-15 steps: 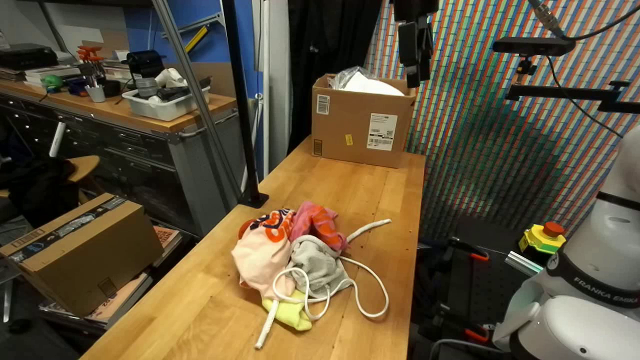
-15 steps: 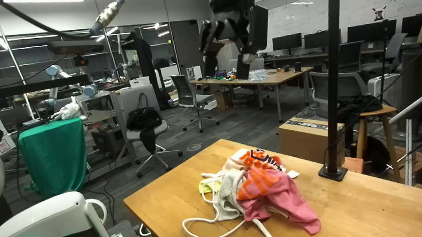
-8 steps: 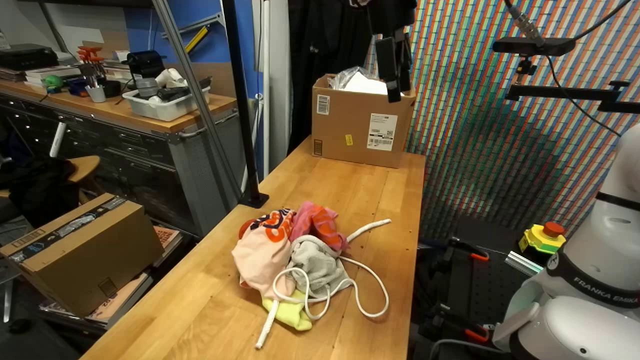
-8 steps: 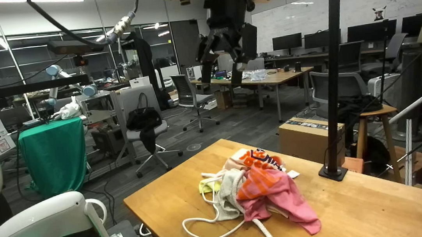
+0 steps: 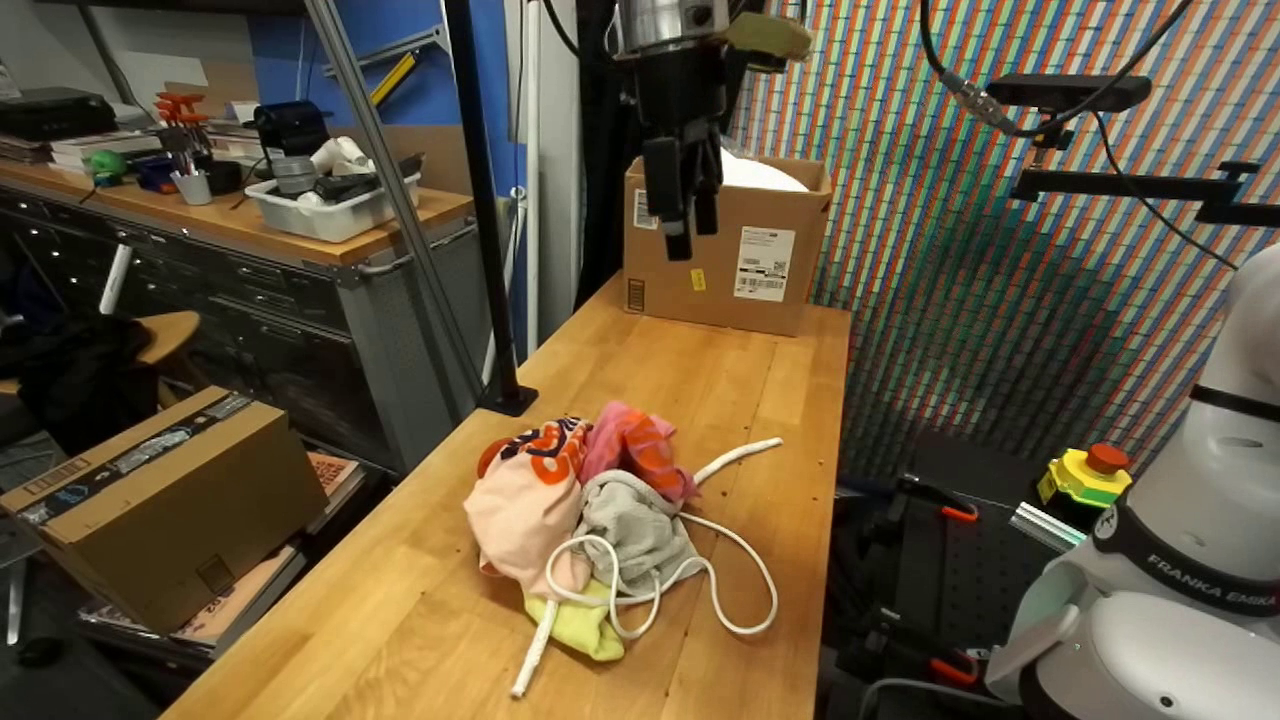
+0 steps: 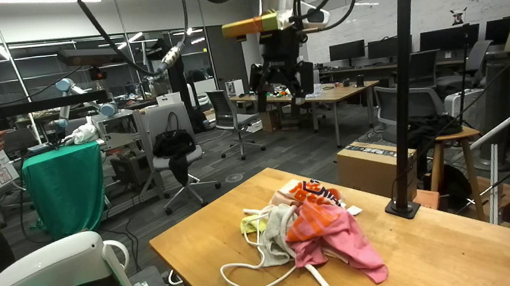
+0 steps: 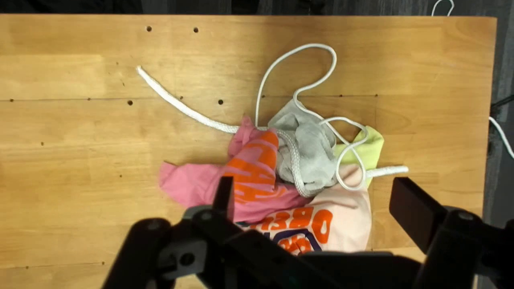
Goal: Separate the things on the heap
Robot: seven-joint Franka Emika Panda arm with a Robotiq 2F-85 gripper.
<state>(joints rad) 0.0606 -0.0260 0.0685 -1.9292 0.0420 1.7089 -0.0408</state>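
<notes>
Heap (image 5: pixel 620 532) lies well below the end effector (image 5: pixel 692 238)

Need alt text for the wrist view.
Pink cloth, gray cloth, peach cloth and lime cloth lie heaped with thick white rope and thin white cord on a wooden table, seen from above. The open pincer spans the bottom foreground, holding nothing.

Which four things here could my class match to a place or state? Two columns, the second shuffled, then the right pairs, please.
Things
1. black two-fingered gripper
2. brown cardboard box with a white label
3. thick white braided rope
4. yellow-green cloth

Places and states
A. one end stretched out on the wooden table
B. crossed by a thin white cord
C. hanging open above the table
D. standing open-topped at one end of the table

Right pairs: 1-C, 2-D, 3-A, 4-B
</notes>
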